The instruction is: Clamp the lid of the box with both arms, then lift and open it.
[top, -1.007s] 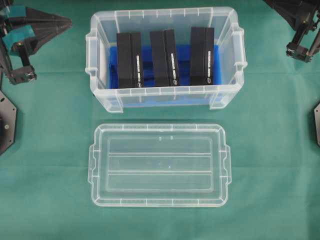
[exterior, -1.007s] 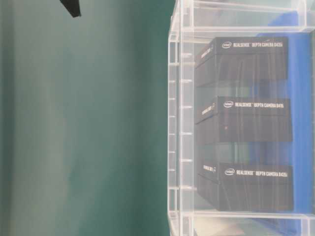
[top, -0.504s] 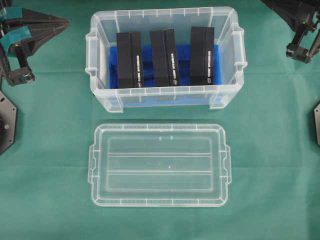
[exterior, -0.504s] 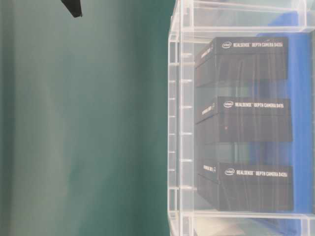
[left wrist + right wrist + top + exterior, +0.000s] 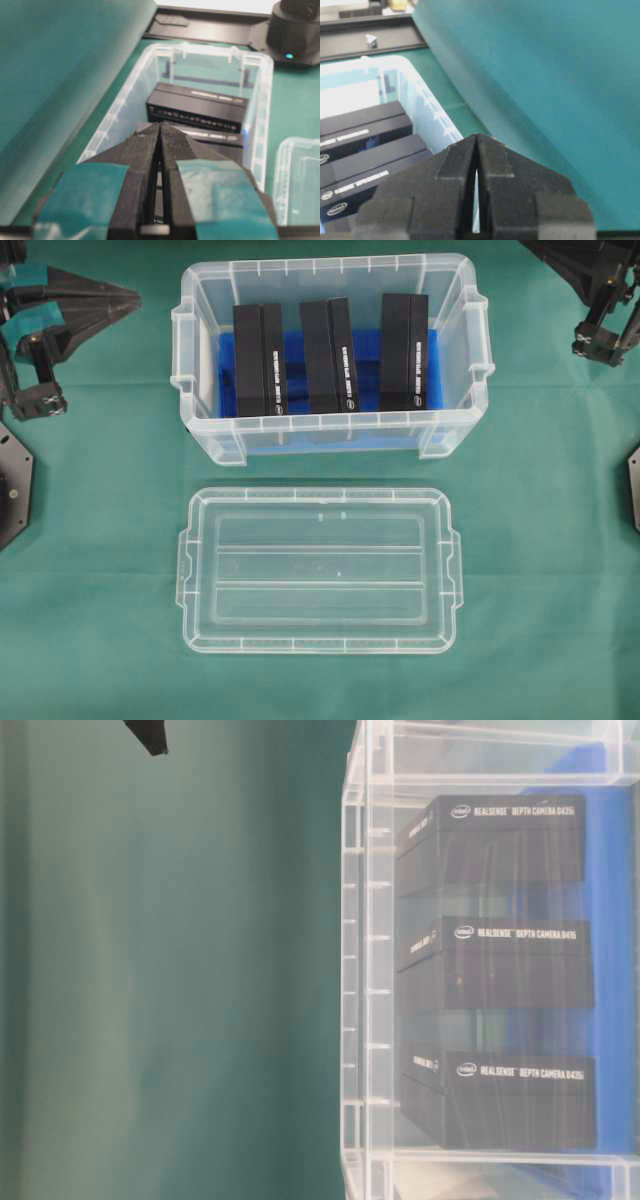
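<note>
From the overhead view, the left gripper with teal tape points toward the box from the far left edge, and the right gripper is only partly in view at the top right corner; both are well apart from the lid and hold nothing. There is one box, one lid and three black blocks standing upright in a row inside the box on a blue insert. The lid lies flat on the green cloth, just in front of the box and not touching it; it is clear, rectangular, with rounded corners, two long ribs across its centre and a small tab on each short side.

In the table-level view, the clear wall of the box fills the right part; the three blocks carry white lettering — "RealSense Depth Camera D435".

In the left wrist view, the taped fingers are pressed together with nothing between them; beyond them the box holds the blocks, and a corner of the lid shows at the right.

In the right wrist view, the black fingers meet at the tips — nothing pinched; the box and the blocks are at the left.
</note>
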You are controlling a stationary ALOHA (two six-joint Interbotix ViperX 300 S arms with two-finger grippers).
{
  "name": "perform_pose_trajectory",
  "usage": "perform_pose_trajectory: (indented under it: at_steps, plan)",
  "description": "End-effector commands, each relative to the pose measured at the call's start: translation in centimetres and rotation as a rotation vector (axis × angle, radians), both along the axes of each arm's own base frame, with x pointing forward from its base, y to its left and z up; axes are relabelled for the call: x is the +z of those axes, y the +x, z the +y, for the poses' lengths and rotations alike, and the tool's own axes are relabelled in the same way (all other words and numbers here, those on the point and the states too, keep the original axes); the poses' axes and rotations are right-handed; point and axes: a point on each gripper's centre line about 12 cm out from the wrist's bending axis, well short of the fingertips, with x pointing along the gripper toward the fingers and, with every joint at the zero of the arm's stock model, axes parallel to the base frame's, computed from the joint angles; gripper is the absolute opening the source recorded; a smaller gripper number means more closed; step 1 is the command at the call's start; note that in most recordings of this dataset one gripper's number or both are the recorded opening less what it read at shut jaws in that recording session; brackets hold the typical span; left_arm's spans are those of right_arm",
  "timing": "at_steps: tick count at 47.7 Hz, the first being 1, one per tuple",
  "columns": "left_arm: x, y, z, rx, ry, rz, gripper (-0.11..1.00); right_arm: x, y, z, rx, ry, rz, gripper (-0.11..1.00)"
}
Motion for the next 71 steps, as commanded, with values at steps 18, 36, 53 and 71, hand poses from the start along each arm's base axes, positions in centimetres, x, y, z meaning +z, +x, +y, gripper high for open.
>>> perform_pose_trajectory:
  at_steps: [18,36,53,71]
  plan:
    - [0.82,0.15,-0.2,-0.009,-0.011,-0.025,0.01,0.56,0.31,0.58,0.026,0.002,-0.018,0.0]
    - [0.78,0.3,-0.55,-0.026,-0.012,-0.023,0.01,0.4,0.43,0.78,0.031,0.006,-0.006,0.0]
    - [0.78,0.3,-0.55,-0.026,-0.012,-0.023,0.01,0.39,0.54,1.01,0.041,0.008,-0.006,0.0]
    - [0.68,0.26,-0.56,-0.026,-0.015,-0.018,0.01,0.39,0.56,1.04,0.042,0.007,-0.005,0.0]
